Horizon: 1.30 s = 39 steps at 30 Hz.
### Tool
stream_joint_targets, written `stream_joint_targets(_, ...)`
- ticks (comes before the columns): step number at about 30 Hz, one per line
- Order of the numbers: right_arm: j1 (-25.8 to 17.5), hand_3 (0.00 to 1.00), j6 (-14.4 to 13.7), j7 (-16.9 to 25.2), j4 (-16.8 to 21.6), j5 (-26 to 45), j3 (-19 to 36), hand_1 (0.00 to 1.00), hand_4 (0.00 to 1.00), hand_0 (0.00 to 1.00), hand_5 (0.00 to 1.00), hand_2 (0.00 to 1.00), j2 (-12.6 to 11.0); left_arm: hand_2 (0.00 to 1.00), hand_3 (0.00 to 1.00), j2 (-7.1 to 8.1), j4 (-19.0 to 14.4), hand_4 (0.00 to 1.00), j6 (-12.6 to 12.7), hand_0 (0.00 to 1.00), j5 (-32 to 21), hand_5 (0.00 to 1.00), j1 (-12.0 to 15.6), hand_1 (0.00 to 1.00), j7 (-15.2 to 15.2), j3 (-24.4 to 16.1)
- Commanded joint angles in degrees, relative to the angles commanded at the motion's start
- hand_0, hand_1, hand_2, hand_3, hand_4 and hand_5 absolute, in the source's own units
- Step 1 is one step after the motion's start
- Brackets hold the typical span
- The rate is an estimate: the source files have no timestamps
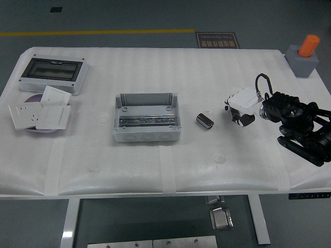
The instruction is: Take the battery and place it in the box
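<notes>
The battery [205, 121], a short dark cylinder with metal ends, lies on its side on the white table [207, 72], just right of the box. The box [147, 118] is a grey open-topped enclosure with a metal rail inside, near the table's middle. My right hand [239, 110], white-backed with dark fingers, hovers about a hand's width right of the battery. It is open, holds nothing and does not touch the battery. Its black arm comes in from the right edge. The left arm is out of view.
A grey enclosure with a dark window [51, 74] sits at the far left. White socket plates [39, 112] lie on a purple disc in front of it. An orange cylinder in a grey block [305, 54] stands at the far right corner.
</notes>
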Motion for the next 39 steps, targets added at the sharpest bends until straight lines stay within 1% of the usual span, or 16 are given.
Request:
stream_joint_targets(4,0.0,0.704,-0.8,-0.1,-0.1,0.5,-0.3,0.576,0.545,0.569,0.162,0.730,0.1,0.506,0.591,-0.04,0.0,0.447,0.1,0.648,0.0,0.514,-0.1,0.674,-0.2,0.0)
stream_joint_targets(5,0.0,0.692,-0.9,-0.1,-0.1,0.6,-0.3,0.575,0.524,0.568,0.157,0.712,0.1,0.503,0.591,-0.05,0.0,0.446,0.1,0.647,0.1,0.513,-0.1,0.673,-0.3,0.0)
stream_joint_targets(8,-0.1,0.692,-1.2,-0.1,-0.1,0.7,-0.4,0.575,0.524,0.568,0.157,0.712,0.2,0.503,0.591,-0.05,0.0,0.446,0.1,0.647,0.4,0.513,-0.2,0.673,-0.4,0.0)
stream_joint_targets(14,0.3,0.687,-1.6,-0.3,0.3,1.3,-0.7,0.575,0.520,0.569,0.160,0.707,-0.2,0.503,0.591,-0.14,0.0,0.446,-0.3,0.647,1.6,0.513,0.0,0.670,0.0,-1.0)
stream_joint_targets(17,0.5,0.686,-2.4,-0.8,1.2,2.4,-1.6,0.571,0.521,0.569,0.164,0.704,-0.6,0.502,0.591,-0.17,0.0,0.447,-0.5,0.646,2.3,0.516,0.1,0.668,0.4,-1.6)
stream_joint_targets(22,0.8,0.686,-5.3,-1.7,3.0,5.4,-3.9,0.571,0.521,0.569,0.164,0.704,-1.5,0.502,0.591,-0.25,0.0,0.447,-0.7,0.646,2.9,0.516,0.3,0.668,0.8,-2.3)
stream_joint_targets(23,0.9,0.794,-6.0,-1.8,3.4,6.3,-4.5,0.582,0.640,0.566,0.153,0.736,-1.7,0.502,0.591,-0.27,0.0,0.444,-0.8,0.645,3.0,0.515,0.3,0.668,0.9,-2.4)
stream_joint_targets(28,0.9,0.794,-8.7,-2.6,4.8,11.1,-7.1,0.582,0.640,0.566,0.153,0.736,-2.3,0.502,0.591,-0.24,0.0,0.444,-1.0,0.645,3.3,0.515,0.4,0.668,1.0,-2.7)
stream_joint_targets(29,0.9,0.998,-9.2,-2.8,5.0,12.1,-7.6,0.652,0.855,0.608,0.239,0.851,-2.4,0.502,0.590,-0.23,0.0,0.444,-1.1,0.645,3.4,0.516,0.3,0.668,1.1,-2.7)
stream_joint_targets(31,0.7,0.998,-9.6,-3.4,5.1,14.5,-8.1,0.652,0.855,0.608,0.239,0.851,-2.7,0.502,0.590,-0.21,0.0,0.444,-1.2,0.645,3.4,0.516,0.3,0.668,1.1,-2.8)
stream_joint_targets(34,0.5,0.998,-8.9,-4.1,5.1,18.0,-6.2,0.652,0.855,0.608,0.239,0.851,-3.2,0.502,0.590,-0.25,0.0,0.444,-1.2,0.645,3.4,0.516,0.3,0.668,1.2,-2.8)
stream_joint_targets(35,0.5,0.998,-8.6,-4.3,5.1,18.8,-5.5,0.689,0.977,0.637,0.353,0.929,-3.4,0.501,0.589,-0.27,0.0,0.444,-1.3,0.645,3.3,0.518,0.3,0.668,1.2,-2.8)
stream_joint_targets(39,0.5,0.998,-7.4,-4.9,4.8,21.4,-2.5,0.689,0.977,0.637,0.353,0.929,-4.0,0.501,0.589,-0.31,0.0,0.444,-1.3,0.645,3.3,0.518,0.3,0.668,1.2,-2.8)
